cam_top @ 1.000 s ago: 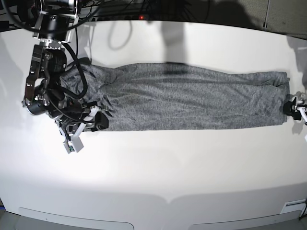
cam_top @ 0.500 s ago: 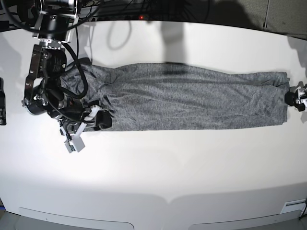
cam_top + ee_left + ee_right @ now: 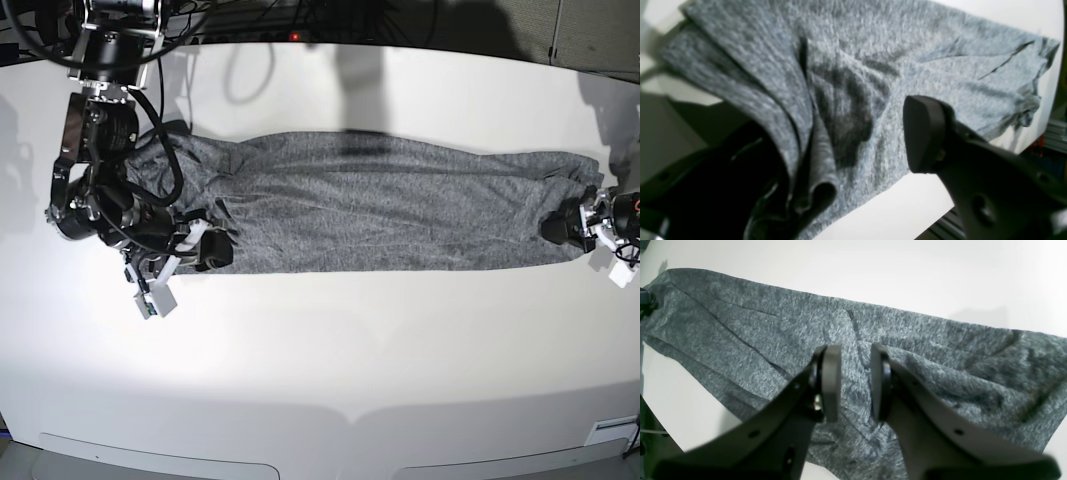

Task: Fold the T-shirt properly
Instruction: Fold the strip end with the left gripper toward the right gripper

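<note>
T-shirt: soft knit cloth, heathered dark grey, matt, wrinkly w/ creases; mottled fleck visible in both wrist views. Table: smooth white top, slight sheen under the lamp glare. Right gripper: fingers look like black matt plastic, pads flat & smooth. Left gripper: same dark matt finish, blurred close-up.
</note>
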Robot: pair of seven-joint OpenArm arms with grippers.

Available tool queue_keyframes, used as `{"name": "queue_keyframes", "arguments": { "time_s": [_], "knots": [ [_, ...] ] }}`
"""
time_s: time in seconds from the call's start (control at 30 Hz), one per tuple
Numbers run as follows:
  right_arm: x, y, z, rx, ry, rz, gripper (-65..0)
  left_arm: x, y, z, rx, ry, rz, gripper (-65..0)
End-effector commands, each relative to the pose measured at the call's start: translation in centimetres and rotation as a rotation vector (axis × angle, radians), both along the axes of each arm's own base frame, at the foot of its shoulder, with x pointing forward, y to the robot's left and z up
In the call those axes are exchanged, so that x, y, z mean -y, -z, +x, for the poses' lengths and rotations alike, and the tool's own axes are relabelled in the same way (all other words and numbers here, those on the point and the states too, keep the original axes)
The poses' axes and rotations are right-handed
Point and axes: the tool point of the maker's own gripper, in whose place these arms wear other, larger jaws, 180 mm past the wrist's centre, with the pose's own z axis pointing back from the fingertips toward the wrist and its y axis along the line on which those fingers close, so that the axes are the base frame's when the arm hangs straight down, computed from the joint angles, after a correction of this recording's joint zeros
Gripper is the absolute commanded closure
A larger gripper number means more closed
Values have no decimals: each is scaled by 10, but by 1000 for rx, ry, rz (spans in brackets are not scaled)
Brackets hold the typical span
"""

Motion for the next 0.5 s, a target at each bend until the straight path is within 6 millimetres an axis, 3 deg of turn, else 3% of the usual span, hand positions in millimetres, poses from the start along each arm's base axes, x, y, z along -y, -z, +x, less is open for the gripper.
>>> {"name": "queue_keyframes", "arguments": {
  "time_s": [0.0, 0.27, 0.47],
  "knots": [
    [2, -17, 10, 59, -3, 10, -161, -8, 20, -41, -181, 83, 75, -451],
    [2, -17, 10, 59, -3, 9, -161, -32, 12, -43, -182, 62, 116, -451],
    [2, -17, 10, 59, -3, 10, -161, -39, 10, -43, -178, 53, 128, -450]
  ]
}}
